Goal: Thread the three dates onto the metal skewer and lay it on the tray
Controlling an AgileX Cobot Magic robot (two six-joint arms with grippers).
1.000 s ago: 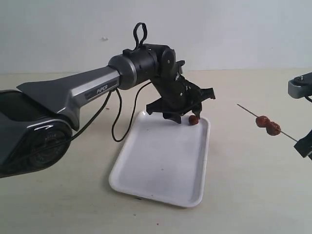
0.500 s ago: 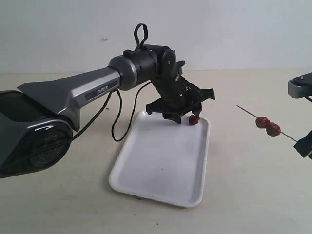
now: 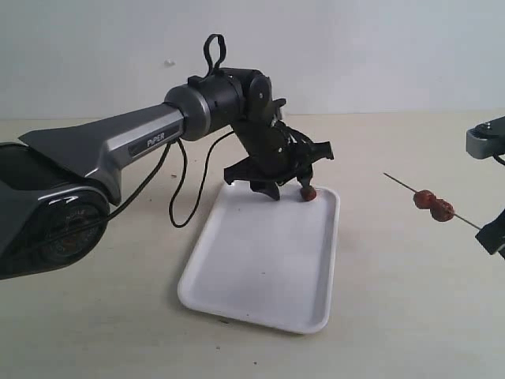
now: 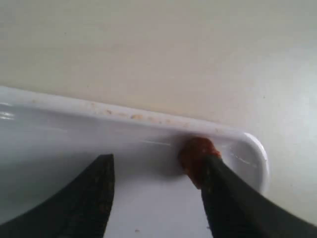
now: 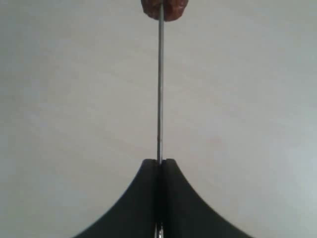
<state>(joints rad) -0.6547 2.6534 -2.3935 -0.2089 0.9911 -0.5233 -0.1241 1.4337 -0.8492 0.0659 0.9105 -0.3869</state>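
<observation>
The left hand (image 3: 289,188) hung open over the tray (image 3: 260,268), touching a date (image 3: 308,193); the right hand (image 5: 158,162) pinched the skewer (image 3: 401,181), two dates (image 3: 435,204) threaded on it.

Table (image 3: 394,316): tray (image 3: 260,260) at centre.
Tray, far right corner: one date (image 3: 308,192) against the rim, left end effector (image 3: 288,189) directly over it.
Right of tray, well apart, off the table: skewer (image 3: 401,181) carrying two dates (image 3: 434,204) that touch each other, its right end in the right end effector (image 3: 493,233).
</observation>
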